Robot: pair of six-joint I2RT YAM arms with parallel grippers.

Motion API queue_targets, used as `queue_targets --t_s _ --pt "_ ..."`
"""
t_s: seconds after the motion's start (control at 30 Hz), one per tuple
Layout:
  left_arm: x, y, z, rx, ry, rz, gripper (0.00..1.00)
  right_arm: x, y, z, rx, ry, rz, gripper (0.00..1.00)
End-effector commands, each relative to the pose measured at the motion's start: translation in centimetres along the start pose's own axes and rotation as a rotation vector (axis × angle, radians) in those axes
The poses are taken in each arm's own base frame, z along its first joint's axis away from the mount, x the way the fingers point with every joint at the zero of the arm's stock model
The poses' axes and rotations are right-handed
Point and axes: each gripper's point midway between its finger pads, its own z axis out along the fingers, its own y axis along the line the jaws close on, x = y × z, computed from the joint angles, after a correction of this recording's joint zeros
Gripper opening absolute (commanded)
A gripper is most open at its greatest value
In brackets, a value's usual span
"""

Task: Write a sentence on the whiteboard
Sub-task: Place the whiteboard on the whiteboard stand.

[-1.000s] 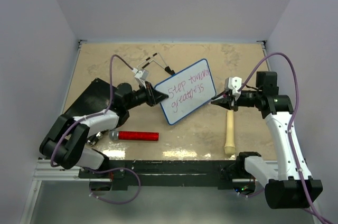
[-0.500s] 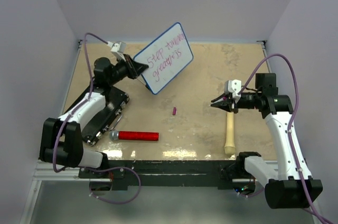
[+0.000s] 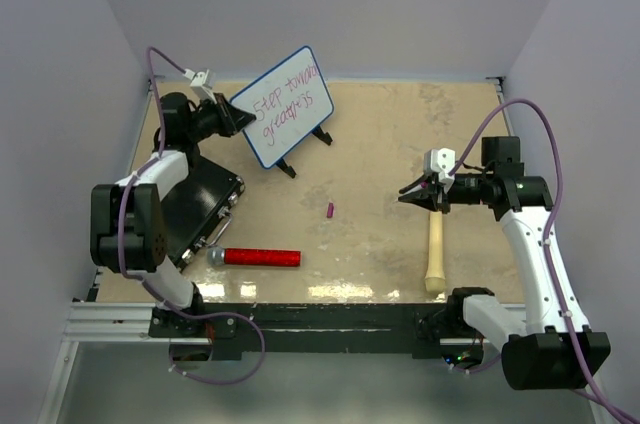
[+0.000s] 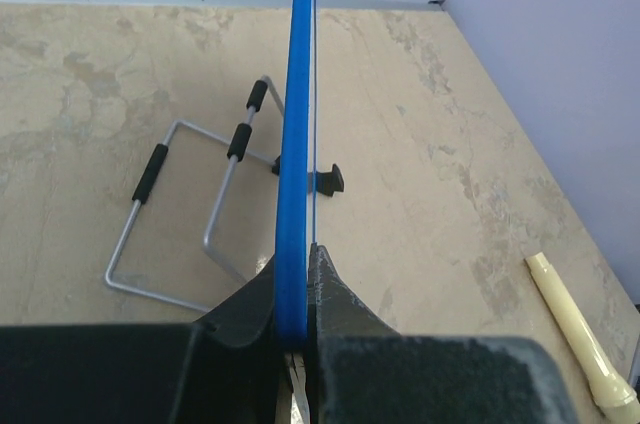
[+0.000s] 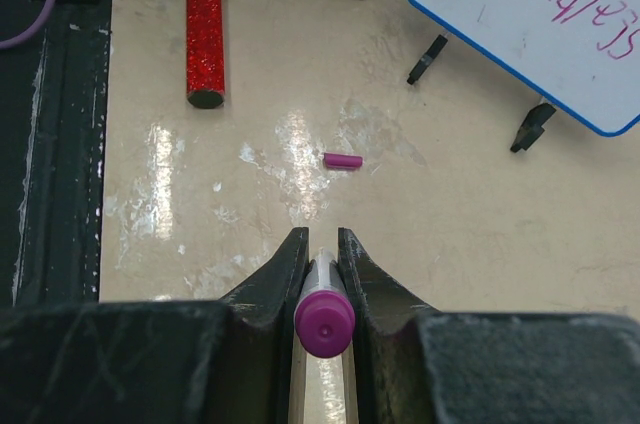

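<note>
**Fig.** The left claw (image 3: 238, 116) was clamped shut on the left edge of the whiteboard (image 3: 290, 109). The board was held tilted at the left rear of the desk (image 3: 400, 134), beside a wire stand (image 4: 240, 141). The sentence (image 3: 282, 104) showed in two pink lines. The right claw (image 3: 408, 194) gripped a marker (image 5: 324, 322) over the desk's right half. A small pink cap (image 3: 330, 210) lay between the arms.
</note>
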Motion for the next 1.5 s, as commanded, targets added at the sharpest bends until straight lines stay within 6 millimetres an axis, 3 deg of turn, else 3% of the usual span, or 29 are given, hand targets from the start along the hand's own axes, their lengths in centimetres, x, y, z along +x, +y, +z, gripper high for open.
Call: queue_targets --t_s 0.0,0.47,0.6,0.83,1.07,1.23,1.47 --pt "-3.4 -1.2 0.1 0.105 -0.063 0.102 0.00 -0.6 0.0 0.0 -0.005 -0.022 -0.015 0.00" --pt "2.1 4.3 0.5 0.036 0.069 0.046 0.00 -0.7 0.2 -0.1 -0.006 -0.020 -0.022 0.00" --pt "3.1 5.1 0.4 0.023 0.087 0.056 0.12 -0.7 0.2 -0.1 -0.004 -0.021 -0.024 0.00" --pt "4.9 6.4 0.3 -0.012 0.132 0.054 0.24 -0.6 0.1 -0.1 -0.001 -0.017 -0.026 0.00" --pt "4.9 6.5 -0.1 -0.043 0.124 0.062 0.35 -0.7 0.1 -0.1 0.001 -0.016 -0.027 0.00" --pt "3.8 6.3 -0.7 -0.081 0.094 0.094 0.39 -0.8 0.2 -0.2 0.001 -0.016 -0.030 0.00" --pt "1.5 6.9 -2.2 -0.176 0.039 0.106 0.52 -0.8 0.3 -0.2 0.001 -0.016 -0.033 0.00"
